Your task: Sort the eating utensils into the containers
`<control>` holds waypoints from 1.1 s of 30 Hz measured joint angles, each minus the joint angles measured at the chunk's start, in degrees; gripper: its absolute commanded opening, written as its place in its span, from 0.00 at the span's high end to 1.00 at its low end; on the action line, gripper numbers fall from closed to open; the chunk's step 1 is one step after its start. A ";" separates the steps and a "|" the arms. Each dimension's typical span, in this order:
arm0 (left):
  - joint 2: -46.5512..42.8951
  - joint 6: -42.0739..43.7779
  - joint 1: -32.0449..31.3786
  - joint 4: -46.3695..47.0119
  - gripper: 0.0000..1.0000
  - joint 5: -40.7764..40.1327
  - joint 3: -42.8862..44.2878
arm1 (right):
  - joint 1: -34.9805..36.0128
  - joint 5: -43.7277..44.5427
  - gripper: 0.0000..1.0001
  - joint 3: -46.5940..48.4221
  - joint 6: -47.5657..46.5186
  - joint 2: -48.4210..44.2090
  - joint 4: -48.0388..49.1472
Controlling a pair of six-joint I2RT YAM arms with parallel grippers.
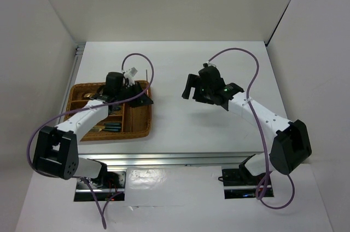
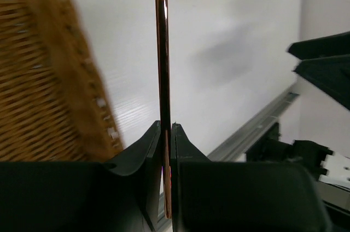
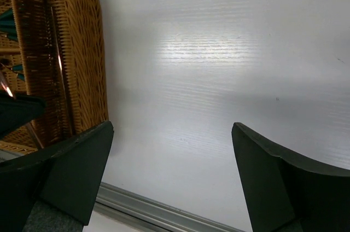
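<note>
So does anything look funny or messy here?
Nothing looks spilled or broken. The one funny thing is a thin chopstick poking straight out of the left gripper, pinched tight beside the wicker tray. The right gripper is open, holding nothing, over the table.

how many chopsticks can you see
2: one chopstick pinched in the left gripper, another chopstick lying in the wicker tray's narrow end compartment. More may be hidden.
</note>
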 measured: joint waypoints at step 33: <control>6.19 9.51 7.17 -14.82 0.59 -9.31 2.82 | -0.02 -0.76 0.01 -2.54 -1.68 2.43 3.56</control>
